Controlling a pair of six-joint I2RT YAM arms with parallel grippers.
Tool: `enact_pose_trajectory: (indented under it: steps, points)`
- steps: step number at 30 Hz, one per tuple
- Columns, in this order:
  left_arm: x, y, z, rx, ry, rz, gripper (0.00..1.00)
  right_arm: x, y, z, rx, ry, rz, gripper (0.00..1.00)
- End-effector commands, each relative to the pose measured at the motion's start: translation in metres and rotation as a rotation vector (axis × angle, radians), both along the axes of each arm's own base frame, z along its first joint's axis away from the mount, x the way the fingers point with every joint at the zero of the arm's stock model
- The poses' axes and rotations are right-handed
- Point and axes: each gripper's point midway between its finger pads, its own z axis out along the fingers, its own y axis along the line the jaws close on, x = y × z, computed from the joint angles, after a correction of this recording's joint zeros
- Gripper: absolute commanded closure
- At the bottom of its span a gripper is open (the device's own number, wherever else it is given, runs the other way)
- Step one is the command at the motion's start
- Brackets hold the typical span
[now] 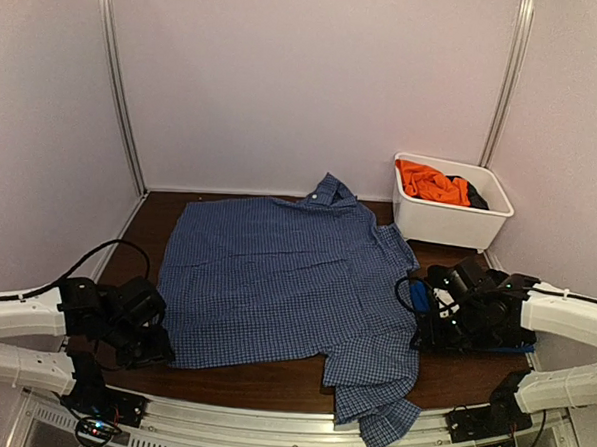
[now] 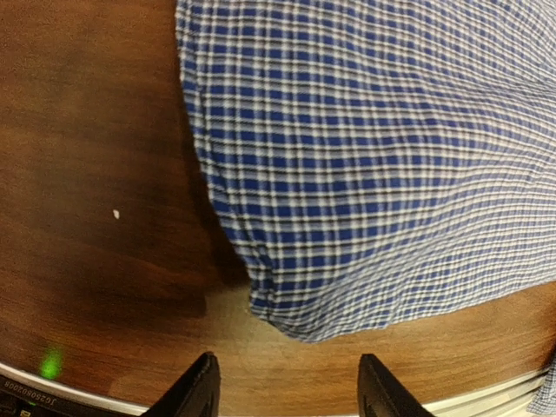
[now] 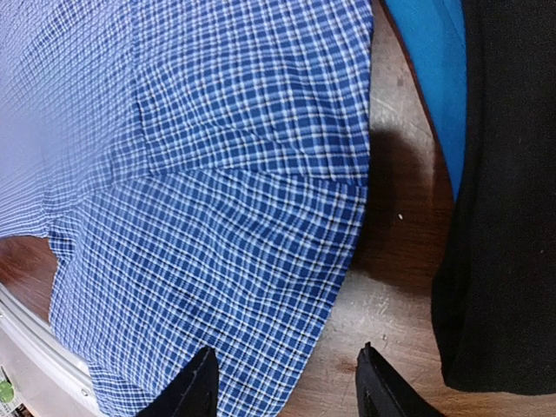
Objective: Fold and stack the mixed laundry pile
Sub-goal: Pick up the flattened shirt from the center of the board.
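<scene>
The blue-and-white check collared shirt (image 1: 286, 273) lies spread flat on the brown table, collar at the back, one sleeve hanging over the front edge. My left gripper (image 1: 157, 351) is open and empty just off the shirt's near-left corner (image 2: 287, 313). My right gripper (image 1: 420, 335) is open and empty at the shirt's right side edge (image 3: 347, 226), one finger over the cloth. A bright orange T-shirt (image 1: 431, 180) and a black piece (image 1: 477, 198) lie in the tub. A blue piece (image 3: 434, 78) and a black piece (image 3: 499, 217) lie under my right arm.
A white plastic tub (image 1: 449, 219) stands at the back right. The table's metal front rail (image 1: 288, 423) runs along the near edge. Pale walls close in the back and sides.
</scene>
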Motion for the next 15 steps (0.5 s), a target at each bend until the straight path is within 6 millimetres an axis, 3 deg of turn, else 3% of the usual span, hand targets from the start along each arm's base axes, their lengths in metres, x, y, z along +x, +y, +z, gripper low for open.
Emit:
enact_pose_trajectory:
  steps: [1, 6, 15]
  points:
    - [-0.003, 0.006, -0.01, 0.025, 0.025, 0.066, 0.46, -0.006, -0.007, -0.013, -0.023, 0.03, -0.054, 0.46]
    - [-0.006, 0.004, -0.021, 0.024, 0.05, 0.069, 0.47, -0.013, 0.008, -0.026, 0.054, 0.08, -0.031, 0.5]
    - [-0.004, -0.001, -0.036, 0.009, 0.047, 0.066, 0.52, -0.02, 0.021, -0.039, 0.141, 0.114, -0.023, 0.72]
